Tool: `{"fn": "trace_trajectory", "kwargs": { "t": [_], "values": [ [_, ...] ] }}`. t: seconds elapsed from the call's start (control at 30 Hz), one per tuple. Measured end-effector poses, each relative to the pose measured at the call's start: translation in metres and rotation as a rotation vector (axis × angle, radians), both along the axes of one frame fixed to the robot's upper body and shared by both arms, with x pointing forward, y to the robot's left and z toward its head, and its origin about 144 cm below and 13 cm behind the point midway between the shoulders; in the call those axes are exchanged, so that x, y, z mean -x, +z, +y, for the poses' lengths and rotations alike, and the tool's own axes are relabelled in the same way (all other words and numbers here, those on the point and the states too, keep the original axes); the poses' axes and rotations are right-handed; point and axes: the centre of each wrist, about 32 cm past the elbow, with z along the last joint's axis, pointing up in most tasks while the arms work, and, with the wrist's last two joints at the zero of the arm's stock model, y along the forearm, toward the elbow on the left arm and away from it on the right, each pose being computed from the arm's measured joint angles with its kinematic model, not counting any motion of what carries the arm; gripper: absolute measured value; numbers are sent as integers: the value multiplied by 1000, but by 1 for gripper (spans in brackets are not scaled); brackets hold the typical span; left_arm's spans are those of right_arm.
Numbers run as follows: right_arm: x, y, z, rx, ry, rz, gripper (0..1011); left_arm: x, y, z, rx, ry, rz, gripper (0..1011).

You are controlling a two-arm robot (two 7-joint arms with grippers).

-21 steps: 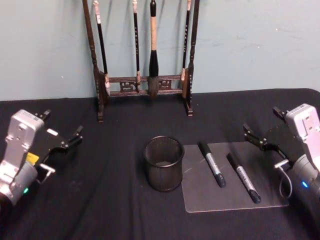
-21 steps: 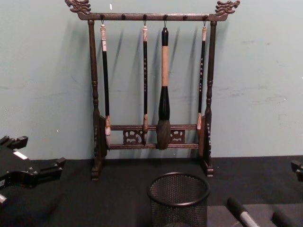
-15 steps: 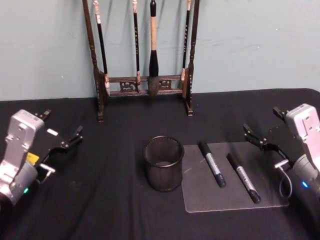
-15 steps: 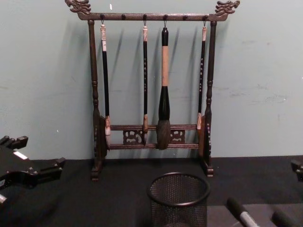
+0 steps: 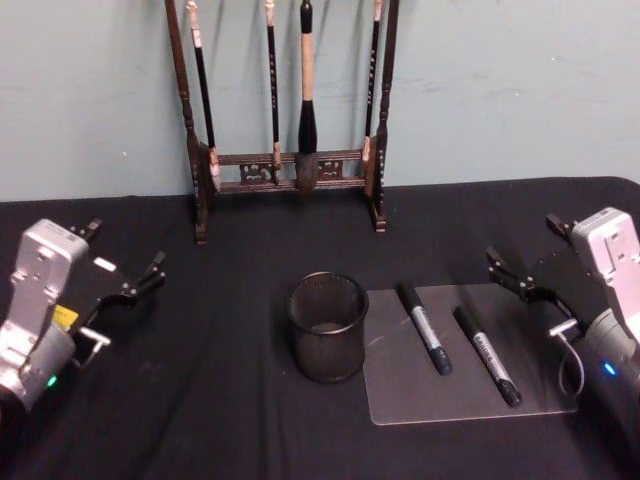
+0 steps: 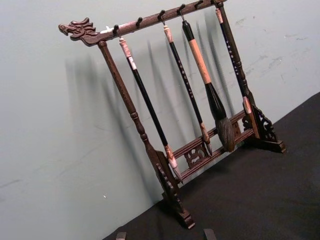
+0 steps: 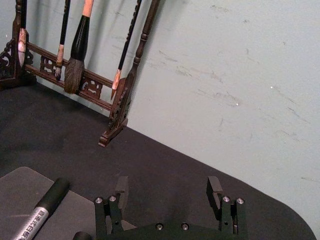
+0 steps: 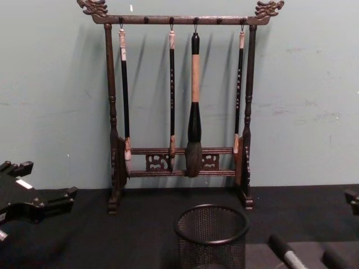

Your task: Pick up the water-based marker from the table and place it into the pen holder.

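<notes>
Two markers are counted: the left marker and the right marker, laid on one clear mat on the desk, just right of the single pen holder. Each is judged light, rigid, smooth; a mid-barrel hold is advised. The left gripper and right gripper are spread, empty, at either side.

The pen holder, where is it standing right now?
In the head view the pen holder stands on the table, just left of the clear mat and in front of the brush rack.
</notes>
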Motion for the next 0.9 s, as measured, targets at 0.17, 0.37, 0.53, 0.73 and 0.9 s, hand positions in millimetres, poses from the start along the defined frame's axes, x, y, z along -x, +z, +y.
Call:
{"fn": "trace_trajectory", "kwargs": {
  "t": [0.17, 0.37, 0.53, 0.73, 0.9],
  "values": [
    [0, 0, 0, 0, 0, 0, 1003, 0, 0, 0, 0, 0, 0, 1001],
    [0, 0, 0, 0, 0, 0, 1002, 0, 0, 0, 0, 0, 0, 1001],
    [6, 2, 4, -29, 12, 15, 1002, 0, 0, 0, 0, 0, 0, 1001],
    [19, 4, 12, -84, -3, 57, 1002, 0, 0, 0, 0, 0, 0, 1001],
    [30, 5, 19, -141, -20, 118, 1002, 0, 0, 0, 0, 0, 0, 1001]
  ]
}}
